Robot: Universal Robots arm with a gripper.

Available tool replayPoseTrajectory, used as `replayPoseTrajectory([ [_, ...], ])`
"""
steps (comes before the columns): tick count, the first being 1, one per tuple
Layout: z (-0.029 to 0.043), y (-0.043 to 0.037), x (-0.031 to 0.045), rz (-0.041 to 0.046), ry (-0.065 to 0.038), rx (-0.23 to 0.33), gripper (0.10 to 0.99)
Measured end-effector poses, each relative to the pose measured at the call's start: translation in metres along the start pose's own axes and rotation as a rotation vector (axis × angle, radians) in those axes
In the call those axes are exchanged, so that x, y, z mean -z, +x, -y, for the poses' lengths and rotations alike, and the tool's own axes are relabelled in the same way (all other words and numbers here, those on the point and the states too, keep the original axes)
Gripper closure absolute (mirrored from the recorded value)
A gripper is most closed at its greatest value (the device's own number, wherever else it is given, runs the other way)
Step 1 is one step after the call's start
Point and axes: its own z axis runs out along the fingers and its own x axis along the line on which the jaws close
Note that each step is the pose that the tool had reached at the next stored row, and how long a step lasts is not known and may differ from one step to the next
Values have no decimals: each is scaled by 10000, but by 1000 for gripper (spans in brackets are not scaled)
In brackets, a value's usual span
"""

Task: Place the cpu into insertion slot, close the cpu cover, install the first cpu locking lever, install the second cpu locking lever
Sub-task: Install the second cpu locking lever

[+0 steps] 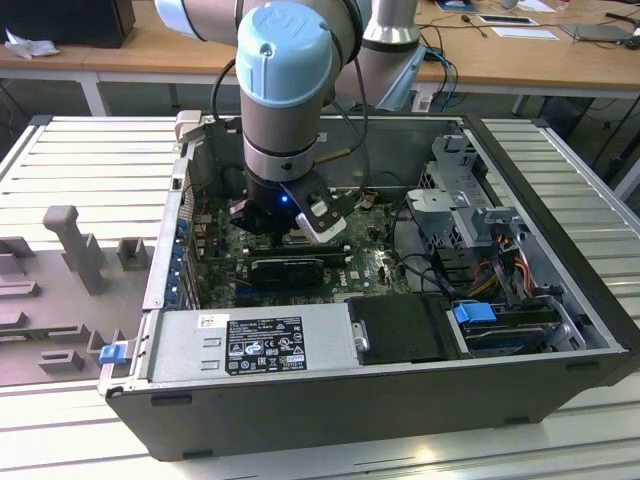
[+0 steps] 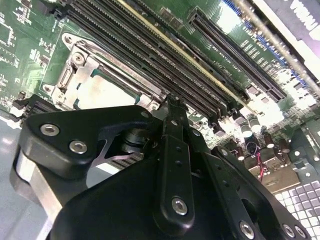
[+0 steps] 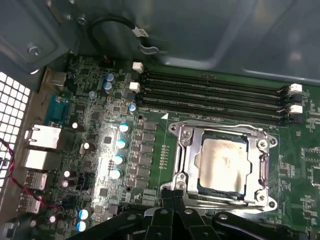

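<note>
- In the exterior view, the gripper [image 1: 283, 222] reaches down into an open computer case [image 1: 400, 400], at frame centre.
- In the first wrist view, the cpu [image 3: 223, 162] lies seated in the insertion slot [image 3: 180, 165], with the cpu cover [image 3: 260, 160] closed down around it.
- The fingertips [image 3: 172, 197] meet together, holding nothing, just beside the socket's near edge.
- Memory slots [image 3: 215, 95] run beyond the socket.

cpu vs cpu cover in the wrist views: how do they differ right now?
The cpu is a solid pale square plate with a smeared face; the cpu cover is a silvery open frame with a square window. The cpu sits inside the insertion slot; the cpu cover lies down around it, so the chip shows through the window. The cover is the larger of the two. Both are square, metallic and flat to the green board.
</note>
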Motion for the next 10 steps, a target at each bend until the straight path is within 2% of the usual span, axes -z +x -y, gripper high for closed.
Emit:
replayPoseTrajectory([
  [2,23,9,-17,22,-160,2,980],
  [5,47,13,-39,44,-333,6,980],
  [7,69,22,-67,80,-590,10,980],
  [9,80,27,-92,96,-727,13,980],
  [10,69,29,-48,105,-783,15,980],
])
